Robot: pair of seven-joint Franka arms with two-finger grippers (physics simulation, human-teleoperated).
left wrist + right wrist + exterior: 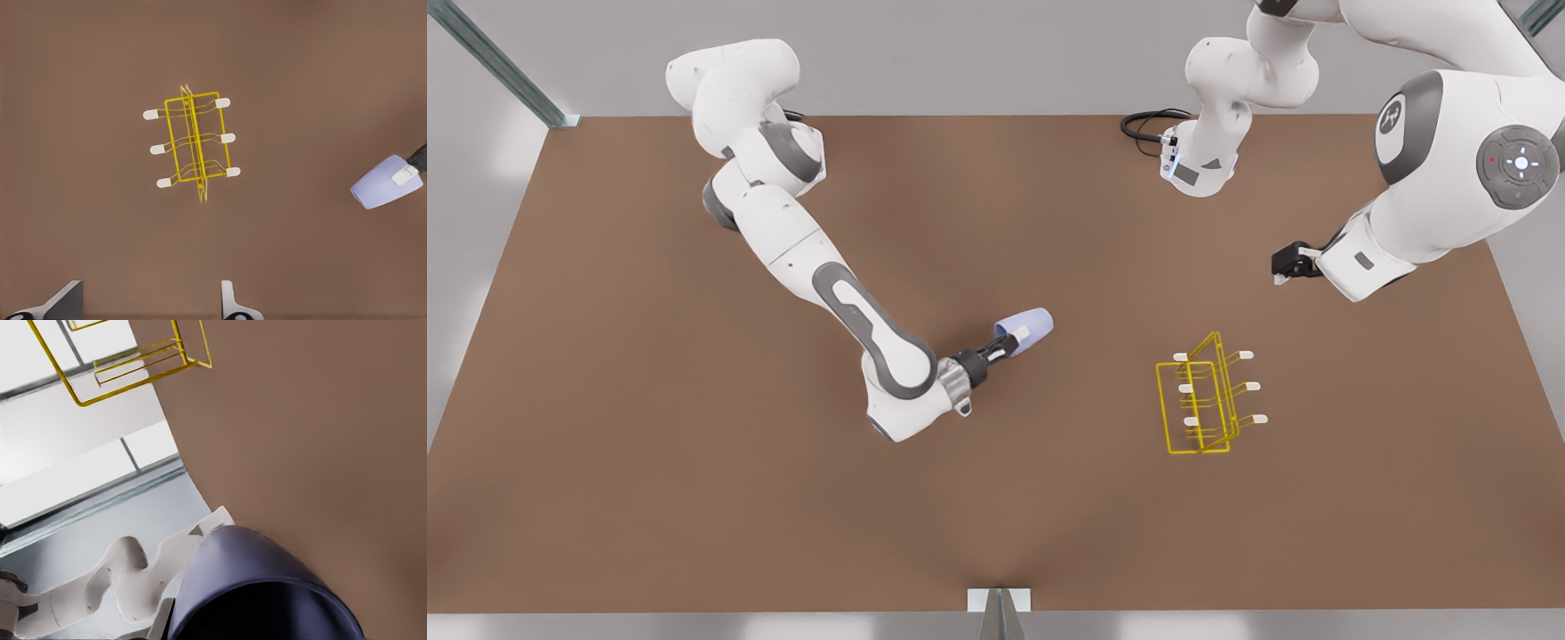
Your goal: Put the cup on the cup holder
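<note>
Our right tool point(1009, 342) grips the cup point(1025, 331) by its rim, one finger inside and one outside, holding it on its side above the brown bench point(694, 498). The cup holder point(1202, 400) stands on the bench well apart from that tool, beyond the cup's closed end. Our left tool point(1282, 268) waits above the bench near the holder, its fingers point(230, 301) spread wide and holding nothing, looking down on the holder.

brown tabletop point(694, 498) | pale grey surround | metal struts point(503, 67) at far corners | even, soft light
</note>
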